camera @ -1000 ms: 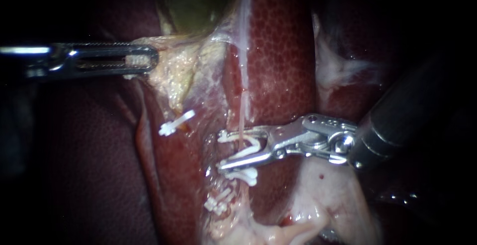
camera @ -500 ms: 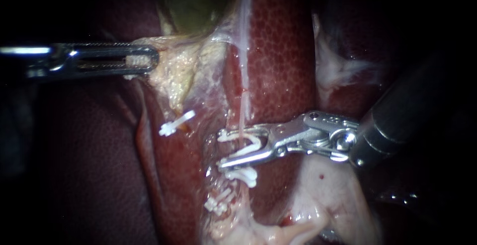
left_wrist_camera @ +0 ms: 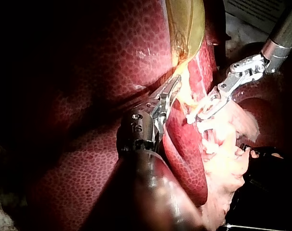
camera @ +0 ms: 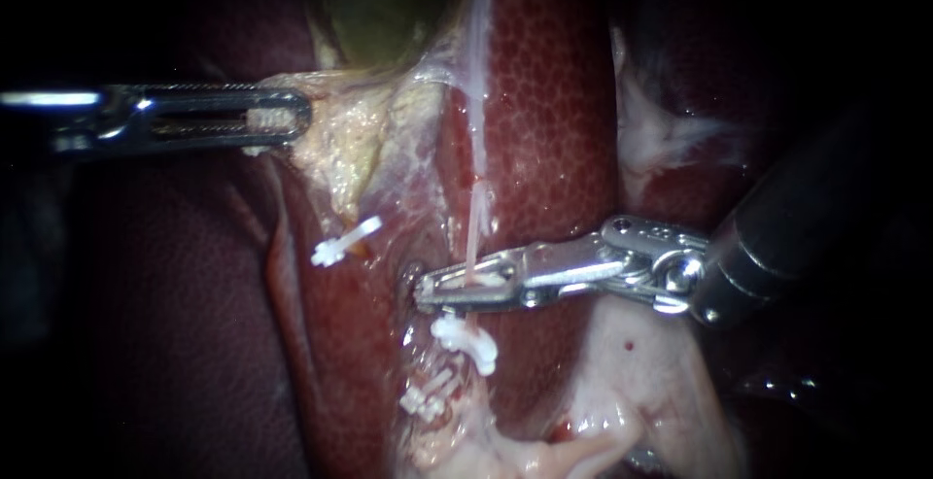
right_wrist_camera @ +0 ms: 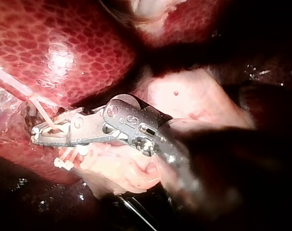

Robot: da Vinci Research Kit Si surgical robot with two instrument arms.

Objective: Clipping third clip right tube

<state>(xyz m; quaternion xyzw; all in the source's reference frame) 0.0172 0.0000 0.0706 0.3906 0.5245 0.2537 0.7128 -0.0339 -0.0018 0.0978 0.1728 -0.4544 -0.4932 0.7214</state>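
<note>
White clips (camera: 466, 341) sit on the right tube (camera: 473, 236) nearest the camera. Just beyond them, my right instrument (camera: 430, 290) reaches in from the right, its jaws pressed together across the thin pink tube with white showing between them. A lone clip (camera: 345, 241) lies well apart to the left. Farther back, my left instrument (camera: 294, 115) clamps pale tissue (camera: 340, 139) below the greenish gallbladder (camera: 379, 3), beside mottled red liver (camera: 554, 100).
</note>
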